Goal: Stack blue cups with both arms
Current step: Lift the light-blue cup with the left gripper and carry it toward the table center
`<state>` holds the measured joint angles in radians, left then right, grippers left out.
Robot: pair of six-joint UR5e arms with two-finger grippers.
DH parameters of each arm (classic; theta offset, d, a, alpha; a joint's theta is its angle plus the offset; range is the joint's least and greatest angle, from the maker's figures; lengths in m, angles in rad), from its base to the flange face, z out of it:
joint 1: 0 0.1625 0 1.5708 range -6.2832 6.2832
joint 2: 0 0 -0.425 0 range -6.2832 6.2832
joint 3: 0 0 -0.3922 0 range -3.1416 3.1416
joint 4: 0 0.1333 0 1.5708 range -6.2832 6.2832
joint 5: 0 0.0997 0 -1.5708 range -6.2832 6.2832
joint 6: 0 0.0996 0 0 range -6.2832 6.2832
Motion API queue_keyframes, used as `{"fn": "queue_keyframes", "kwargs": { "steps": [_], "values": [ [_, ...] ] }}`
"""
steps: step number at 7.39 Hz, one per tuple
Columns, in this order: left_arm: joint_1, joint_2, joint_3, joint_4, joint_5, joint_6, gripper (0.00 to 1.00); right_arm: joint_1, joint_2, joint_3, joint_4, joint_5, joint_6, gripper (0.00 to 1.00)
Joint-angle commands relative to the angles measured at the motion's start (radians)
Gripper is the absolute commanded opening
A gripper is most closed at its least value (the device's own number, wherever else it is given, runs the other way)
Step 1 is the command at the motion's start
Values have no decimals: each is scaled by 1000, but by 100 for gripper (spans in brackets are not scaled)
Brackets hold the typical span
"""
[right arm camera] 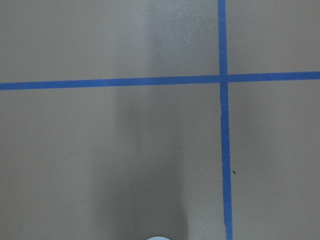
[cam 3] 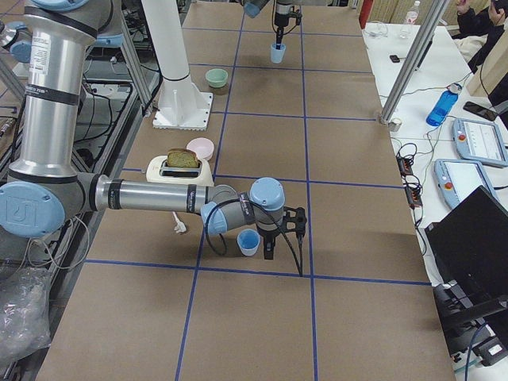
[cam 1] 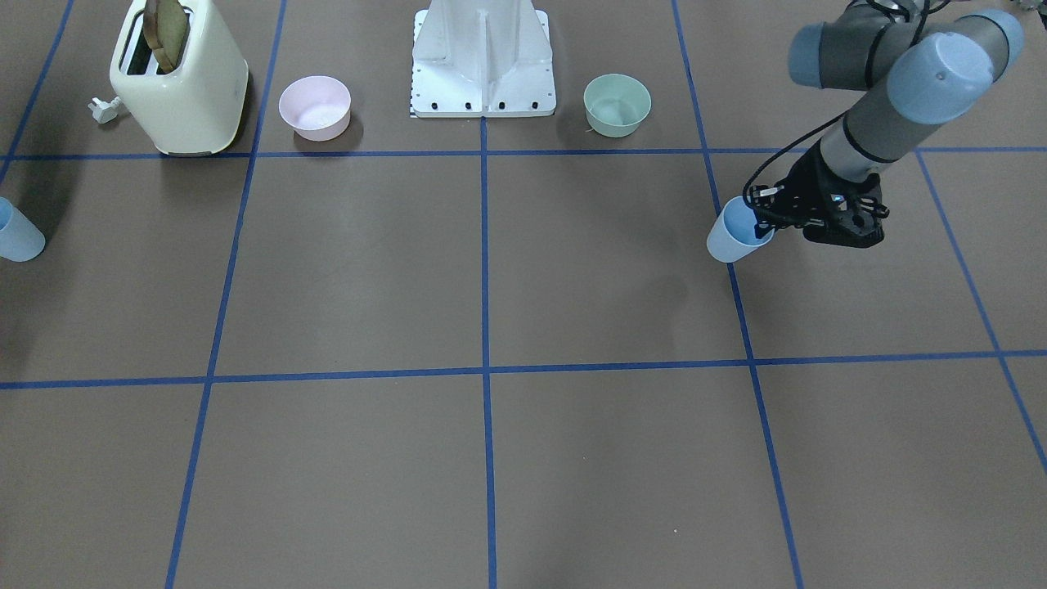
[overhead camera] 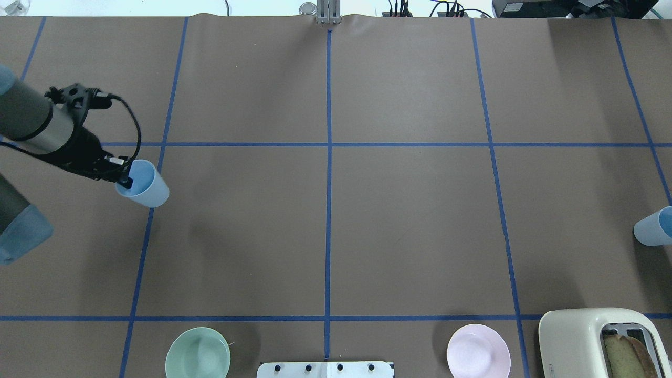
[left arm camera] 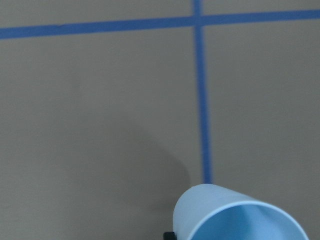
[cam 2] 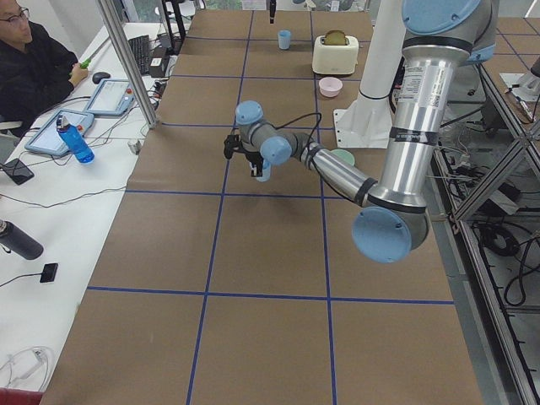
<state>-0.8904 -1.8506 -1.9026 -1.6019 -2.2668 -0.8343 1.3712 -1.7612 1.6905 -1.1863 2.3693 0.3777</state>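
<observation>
One blue cup (overhead camera: 144,185) hangs tilted above the table at my left side. My left gripper (overhead camera: 127,181) is shut on its rim, with one finger inside. The cup also shows in the front view (cam 1: 734,236) and in the left wrist view (left arm camera: 240,215), with its shadow on the paper below. The second blue cup (overhead camera: 652,227) stands upright at the table's right edge, also seen in the front view (cam 1: 16,233). My right gripper (cam 3: 268,248) shows only in the two side views, close beside that cup (cam 3: 248,242). I cannot tell whether it is open or shut.
A cream toaster (overhead camera: 598,341) with bread, a pink bowl (overhead camera: 478,350), a pale green bowl (overhead camera: 197,353) and the white pedestal base (cam 1: 483,57) line the robot's edge. An operator (cam 2: 34,67) sits at a side desk. Blue tape lines grid the brown paper.
</observation>
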Motion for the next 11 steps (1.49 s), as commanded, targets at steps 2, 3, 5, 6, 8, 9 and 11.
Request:
{"fn": "queue_keyframes", "kwargs": {
  "steps": [2,3,5,6,8,9,11],
  "values": [
    [14,-294,14,264,1,-136,0,-38,-35,-8,23,-4,0,100],
    [33,-332,42,263,1,-164,0,-49,-56,-32,80,-4,1,100],
    [77,-404,103,254,41,-218,0,-55,-89,-74,172,1,1,100],
    [87,-426,131,231,43,-244,0,-61,-93,-75,172,2,0,100],
    [94,-430,148,197,44,-261,0,-72,-106,-74,180,7,3,100],
    [99,-432,148,197,46,-263,0,-84,-107,-74,180,7,6,100],
    [100,-430,148,197,46,-264,0,-104,-106,-75,192,7,12,99]
  ]
}}
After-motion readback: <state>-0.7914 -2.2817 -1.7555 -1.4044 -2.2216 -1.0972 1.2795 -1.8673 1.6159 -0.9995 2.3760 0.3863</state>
